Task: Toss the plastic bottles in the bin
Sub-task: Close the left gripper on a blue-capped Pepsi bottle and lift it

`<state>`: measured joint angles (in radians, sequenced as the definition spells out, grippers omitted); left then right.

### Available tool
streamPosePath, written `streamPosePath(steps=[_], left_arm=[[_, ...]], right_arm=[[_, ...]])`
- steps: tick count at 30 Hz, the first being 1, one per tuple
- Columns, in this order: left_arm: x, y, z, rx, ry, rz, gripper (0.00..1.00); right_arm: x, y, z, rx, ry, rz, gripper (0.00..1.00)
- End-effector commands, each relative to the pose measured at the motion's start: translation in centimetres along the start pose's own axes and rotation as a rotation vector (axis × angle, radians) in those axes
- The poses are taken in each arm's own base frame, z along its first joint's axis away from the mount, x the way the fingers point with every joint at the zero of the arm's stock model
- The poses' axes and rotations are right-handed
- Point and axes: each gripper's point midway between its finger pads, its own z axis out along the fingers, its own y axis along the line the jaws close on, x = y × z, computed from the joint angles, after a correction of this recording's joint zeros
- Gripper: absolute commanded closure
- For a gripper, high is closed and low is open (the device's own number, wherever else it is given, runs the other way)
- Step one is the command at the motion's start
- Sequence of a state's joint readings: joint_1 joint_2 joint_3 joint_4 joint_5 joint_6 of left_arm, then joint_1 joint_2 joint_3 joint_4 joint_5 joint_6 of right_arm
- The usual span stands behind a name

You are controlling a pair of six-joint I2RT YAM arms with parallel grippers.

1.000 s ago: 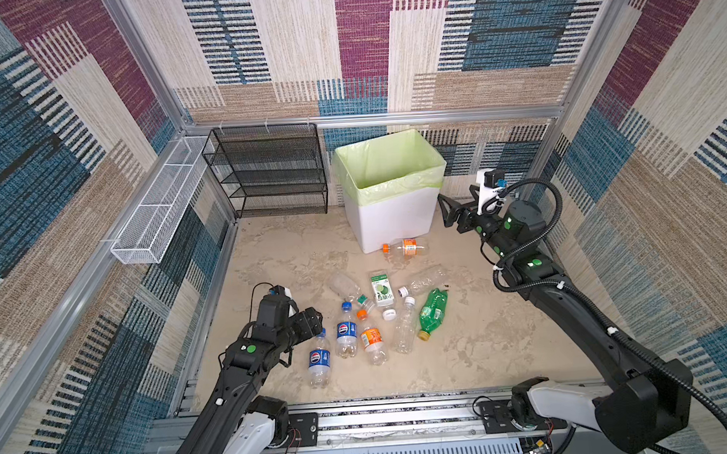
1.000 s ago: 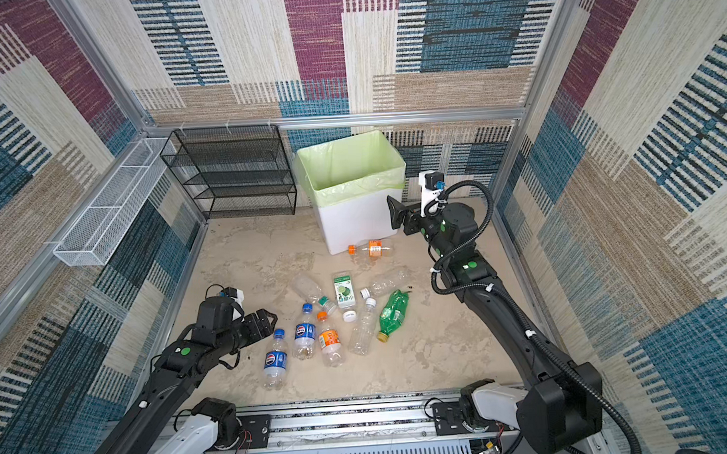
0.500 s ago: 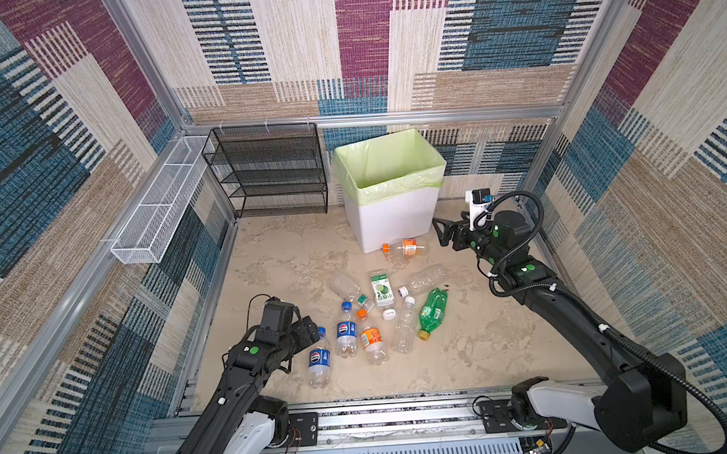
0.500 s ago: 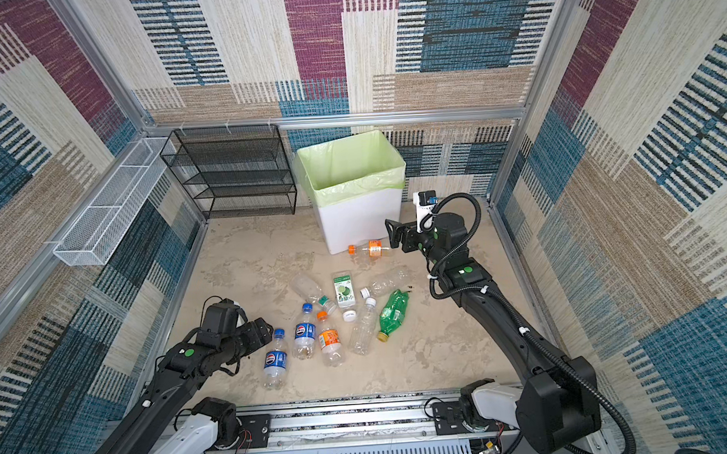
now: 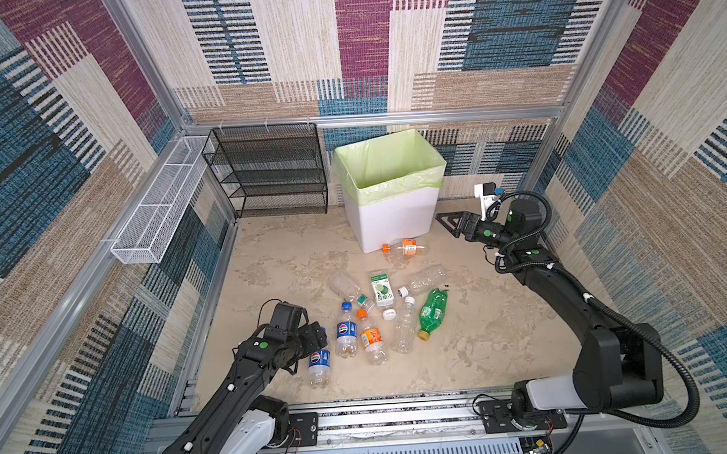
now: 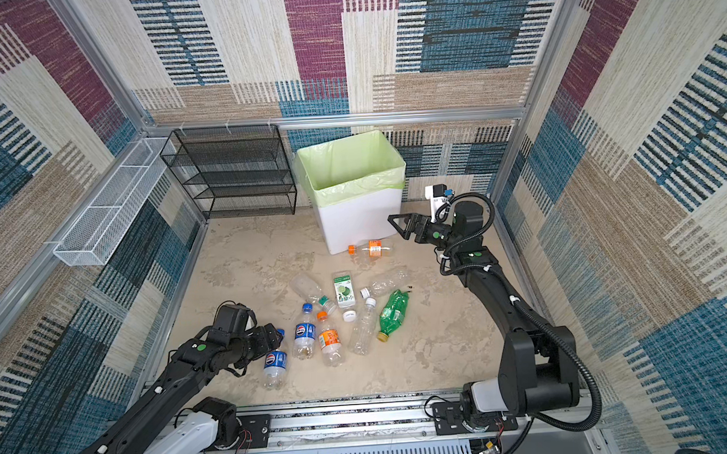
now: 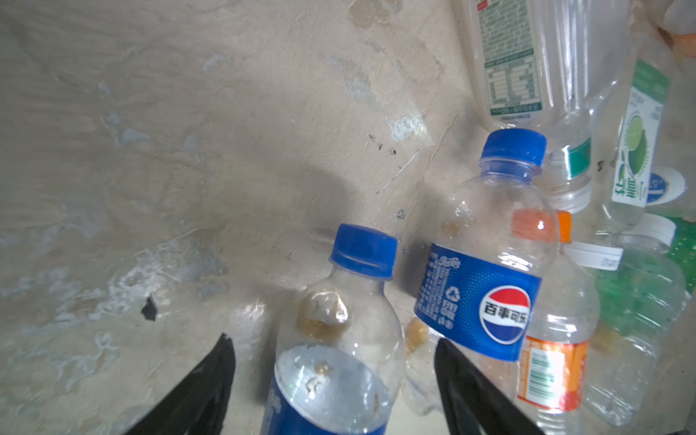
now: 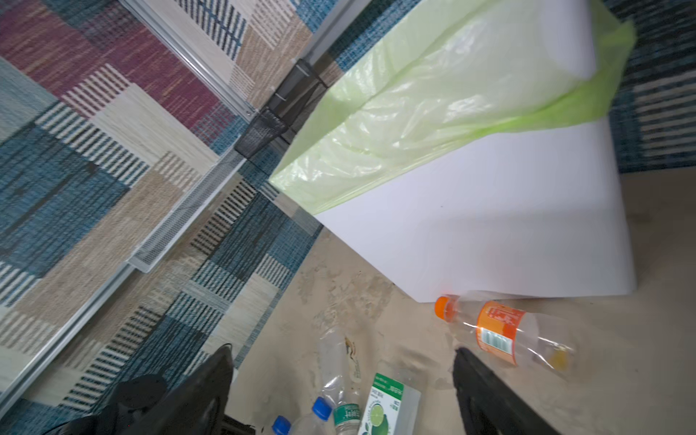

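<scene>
- My left gripper [image 7: 331, 341] sits low over the near left part of the sandy floor [image 5: 271, 256]. Its jaws are spread wide.
- Its two fingers stand on either side of the nearest Pepsi bottle [image 5: 319, 362], close to the shoulder. In my left wrist view there is a gap on each side, so nothing is gripped.
- That bottle lies flat with its base toward the near edge (its blue cap is tucked under my gripper in both top views).
- Just to its right lie a second Pepsi bottle [image 5: 346, 332], an orange-labelled bottle [image 5: 370, 340], a bare clear bottle [image 5: 405, 330] and a green bottle [image 5: 432, 313], all close together.
- Farther back lies a lime-labelled bottle [image 5: 381, 287]. It sits between a clear bottle with a green neck band [image 5: 347, 284] and a crumpled clear bottle [image 5: 426, 279].
- My right gripper [image 5: 448, 224] hangs in the air just to the right of the bin [image 5: 395, 218]. Its fingers are wide apart with nothing between them.
- A lone orange-capped bottle [image 5: 406, 248] lies at the foot of the bin's front wall. I cannot tell whether it touches.
- The bin stands by the far wall with its pale green bag folded over the rim. A black mesh rack [image 5: 268, 173] stands to its left, and a white wire basket [image 5: 157, 218] hangs on the left wall.
</scene>
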<state>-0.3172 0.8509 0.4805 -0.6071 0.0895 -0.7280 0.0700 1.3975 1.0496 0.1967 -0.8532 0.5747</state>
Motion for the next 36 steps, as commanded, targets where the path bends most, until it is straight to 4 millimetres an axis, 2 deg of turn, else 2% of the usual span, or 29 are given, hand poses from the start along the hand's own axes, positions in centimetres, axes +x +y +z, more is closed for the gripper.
streamPosePath(steps=[1, 7, 14, 18, 28, 36], left_arm=[[0.2, -0.4, 0.4, 0.028, 0.007, -0.006, 0.16], [0.8, 0.1, 1.2, 0.013, 0.031, 0.0, 0.16], [1.6, 1.1, 2.1, -0.022, 0.051, -0.004, 0.18], [1.5, 1.3, 2.2, -0.035, 0.046, 0.001, 0.18], [1.9, 1.1, 3.0, -0.033, 0.069, 0.004, 0.22], [1.6, 0.6, 3.8, -0.025, 0.073, 0.003, 0.41]], right_arm=[[-0.2, 2.3, -0.2, -0.106, 0.036, -0.001, 0.07], [-0.3, 0.7, -0.2, -0.015, 0.023, -0.023, 0.07], [-1.5, -3.2, -1.7, 0.282, -0.05, -0.104, 0.08], [-1.5, -4.1, -2.5, 0.352, -0.079, -0.117, 0.08], [-0.6, -5.5, -2.8, 0.403, -0.08, -0.115, 0.1], [0.5, -6.9, -2.9, 0.439, -0.065, -0.108, 0.12]])
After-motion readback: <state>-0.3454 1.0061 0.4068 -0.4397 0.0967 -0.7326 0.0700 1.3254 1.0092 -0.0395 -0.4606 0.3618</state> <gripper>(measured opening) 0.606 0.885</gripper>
